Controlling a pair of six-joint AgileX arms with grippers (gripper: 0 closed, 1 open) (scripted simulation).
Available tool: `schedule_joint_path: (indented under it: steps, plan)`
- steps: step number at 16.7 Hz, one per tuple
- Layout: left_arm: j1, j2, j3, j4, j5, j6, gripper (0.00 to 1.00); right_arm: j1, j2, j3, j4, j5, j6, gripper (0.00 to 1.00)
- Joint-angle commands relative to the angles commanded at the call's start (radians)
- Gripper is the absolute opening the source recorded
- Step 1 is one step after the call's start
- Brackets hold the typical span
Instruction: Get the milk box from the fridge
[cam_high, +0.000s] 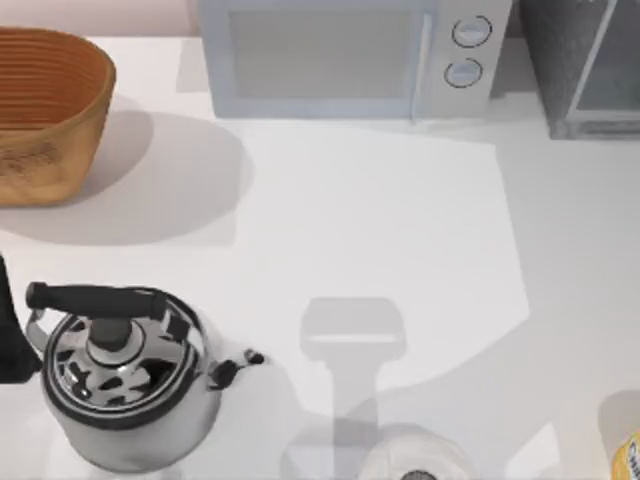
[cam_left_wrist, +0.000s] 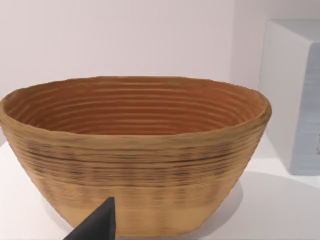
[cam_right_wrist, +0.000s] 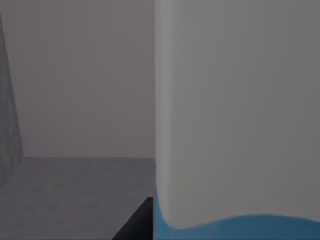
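A small upright milk box (cam_right_wrist: 235, 110), with a white upper face above a wavy sky-blue band, is seen very close in the right wrist view. It stands on the dull grey inner floor of the fridge (cam_right_wrist: 70, 195), with a plain grey back wall behind it. A dark wedge at the carton's lower edge is probably part of the right gripper (cam_right_wrist: 136, 224). Whether that gripper is spread, narrowed or clamped on the carton cannot be told.

In the top view, the fridge (cam_high: 590, 70), a dark grey boxy cabinet with a lighter grey-framed pale door panel, is found at the table's far right corner. Just beside it on the left stands a white microwave (cam_high: 340, 60) with two round knobs. A woven tan wicker basket (cam_high: 45, 110) is placed at the far left. A polished steel kettle (cam_high: 125, 385) with a black handle sits near the left front. A white round object (cam_high: 415, 460) is cut off by the front edge, and a yellow-labelled container (cam_high: 628, 455) is cut off at the right front corner.

The left arm (cam_high: 8, 335) is parked at the table's left edge, beside the kettle. A dark tip of the left gripper (cam_left_wrist: 97, 225) is seen before the basket (cam_left_wrist: 135, 150), and its state cannot be told either.
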Motion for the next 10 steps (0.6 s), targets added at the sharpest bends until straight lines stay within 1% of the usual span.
schedule_joint_path:
  steps: [10]
  plan:
    - [0.0, 0.0, 0.0, 0.0, 0.0, 0.0, 1.0, -0.001, -0.016, 0.003, -0.014, -0.002, 0.002, 0.0]
